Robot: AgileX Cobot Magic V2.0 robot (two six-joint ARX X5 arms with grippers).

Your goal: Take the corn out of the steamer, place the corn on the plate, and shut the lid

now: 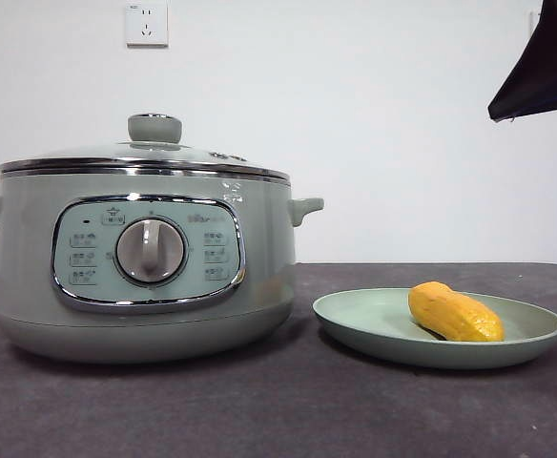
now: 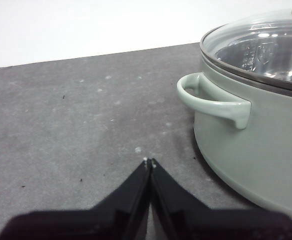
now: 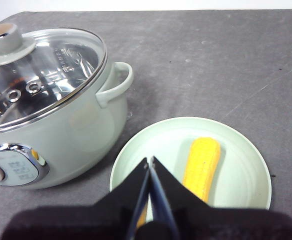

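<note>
The sage-green steamer (image 1: 145,262) stands on the left of the table with its glass lid (image 1: 150,153) seated on the rim. To its right the pale green plate (image 1: 507,343) carries the yellow-orange corn (image 1: 454,313), lying on its side. My right gripper (image 3: 149,161) hangs above the plate (image 3: 236,180), shut and empty, beside the corn (image 3: 202,167); the steamer (image 3: 71,130) and lid (image 3: 41,70) lie off to one side. My left gripper (image 2: 148,162) is shut and empty over bare table, next to the steamer's side handle (image 2: 213,102).
A dark arm tip (image 1: 544,67) shows at the top right corner of the front view. A wall socket (image 1: 146,24) sits on the white wall behind. The dark grey table (image 1: 288,410) runs along the front.
</note>
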